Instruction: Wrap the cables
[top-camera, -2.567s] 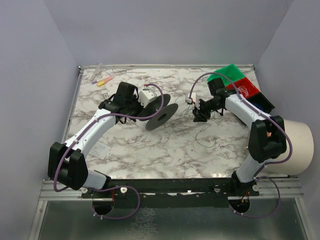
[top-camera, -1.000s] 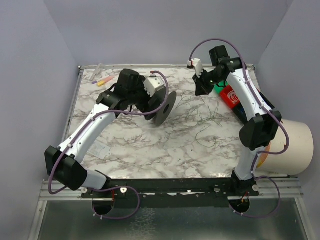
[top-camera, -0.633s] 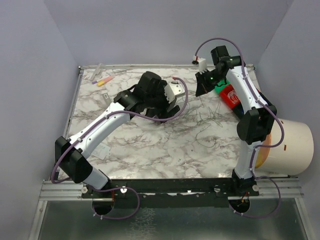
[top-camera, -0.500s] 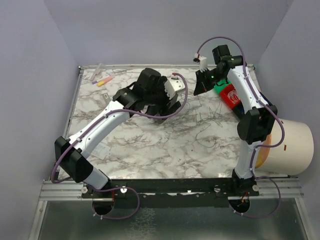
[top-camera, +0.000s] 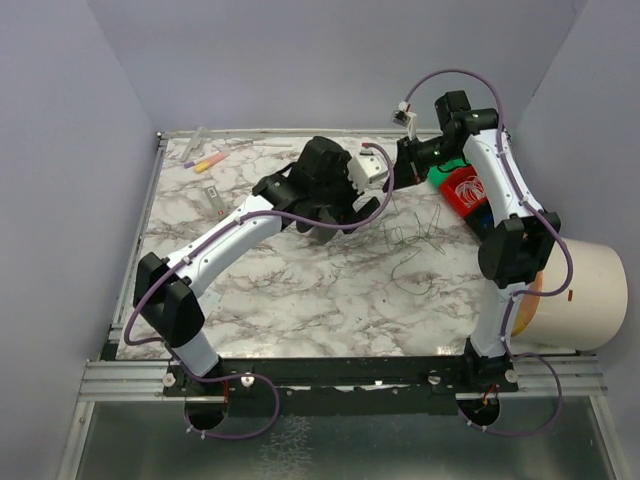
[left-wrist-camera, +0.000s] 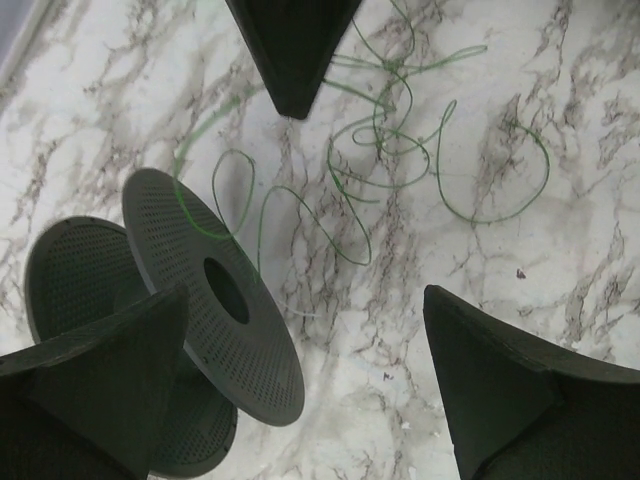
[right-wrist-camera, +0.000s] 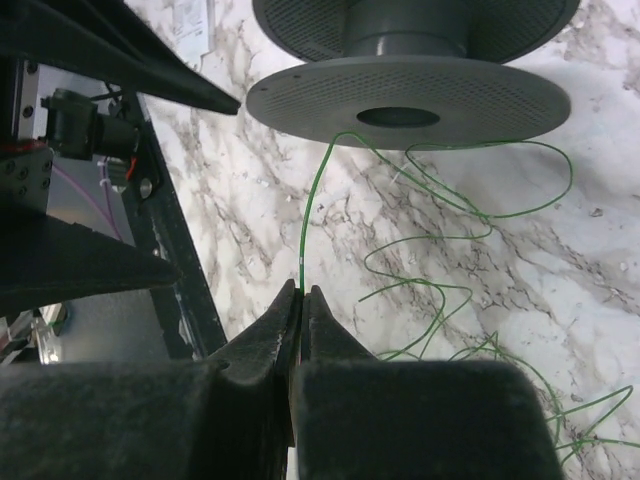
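Note:
The cables (top-camera: 410, 240) are thin wire, green in the wrist views, lying in loose curls (left-wrist-camera: 400, 160) on the marble table (top-camera: 300, 290). My right gripper (right-wrist-camera: 303, 290) is shut on one strand (right-wrist-camera: 305, 230), which runs from its tips to the rim of a black spool (right-wrist-camera: 400, 95). In the top view it hangs at the back (top-camera: 400, 165). My left gripper (left-wrist-camera: 305, 300) stands wide open just left of it (top-camera: 345, 195), with nothing between its fingers. The spool (left-wrist-camera: 210, 300) stands on the table below and beyond its left finger (left-wrist-camera: 100, 380) and is partly hidden in the top view.
A red bin (top-camera: 465, 190) stands at the back right beside the right arm, and a white bucket (top-camera: 585, 295) sits off the table's right edge. Pink and yellow markers (top-camera: 205, 162) and a small grey piece (top-camera: 213, 197) lie at the back left.
My left arm has swung right and up without the spool, ending close to the right gripper. The right gripper rose and moved toward the back, turning and closing.

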